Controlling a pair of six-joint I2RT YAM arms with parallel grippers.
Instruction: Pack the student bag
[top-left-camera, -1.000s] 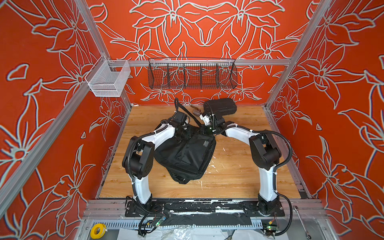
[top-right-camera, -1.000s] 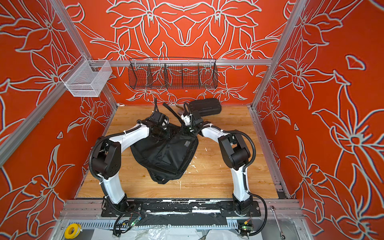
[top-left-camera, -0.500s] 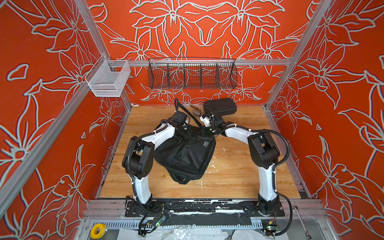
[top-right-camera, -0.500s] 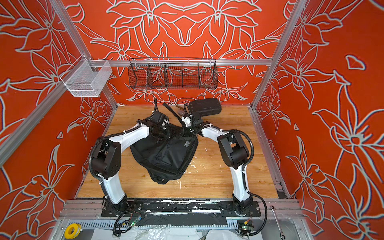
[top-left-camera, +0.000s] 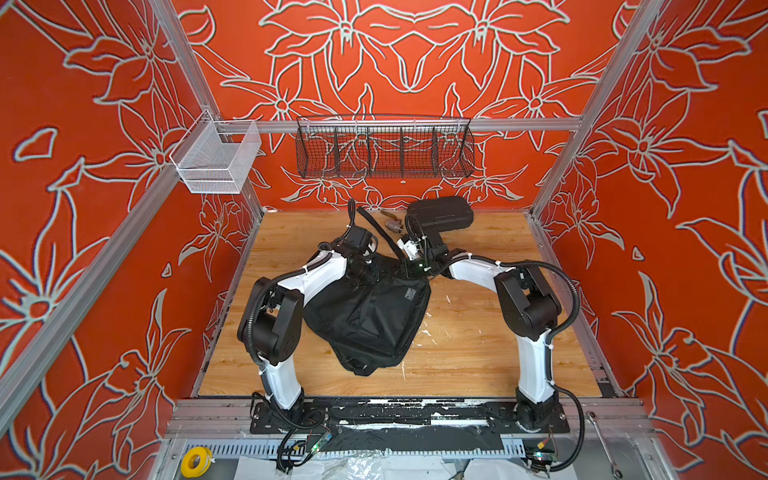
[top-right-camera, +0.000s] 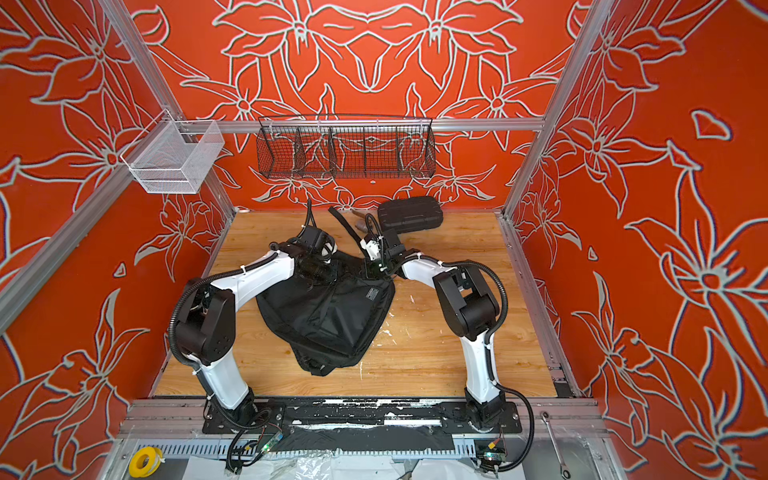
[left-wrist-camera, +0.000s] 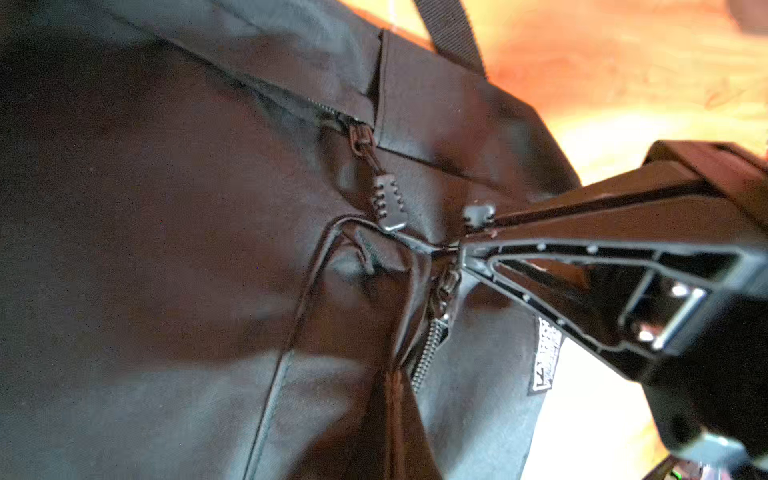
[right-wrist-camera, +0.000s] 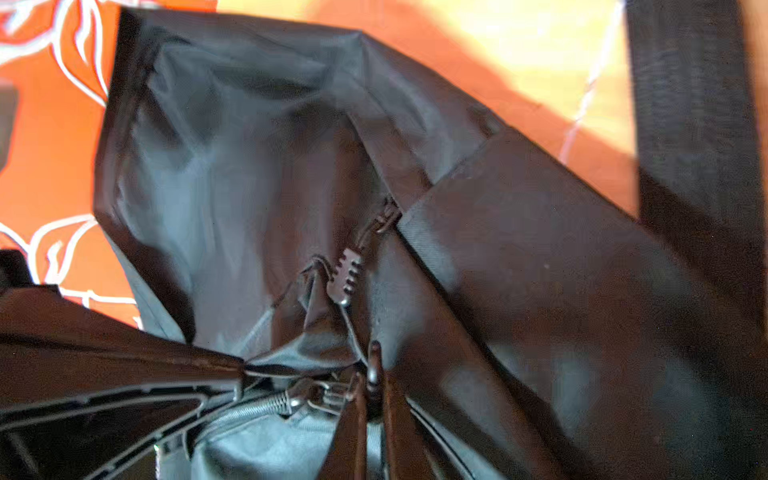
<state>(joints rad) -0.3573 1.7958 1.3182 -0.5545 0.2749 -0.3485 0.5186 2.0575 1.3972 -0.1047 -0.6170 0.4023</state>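
On the wooden tabletop (top-left-camera: 478, 340) the black student bag (top-left-camera: 365, 320) lies slumped about the middle, a little toward the left edge, with the left gripper (right-wrist-camera: 243, 371) pinched shut on a fold of its fabric and the right gripper (right-wrist-camera: 371, 388) clamped on a zipper pull (right-wrist-camera: 372, 359) just beside it.

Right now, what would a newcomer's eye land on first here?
The black student bag slumps on the wooden table, against loud red floral walls. At its far end, the right wrist view shows the left jaws pinching its fabric and the right jaws clamping a zipper pull. A rigid black case lies behind, by the back wall.
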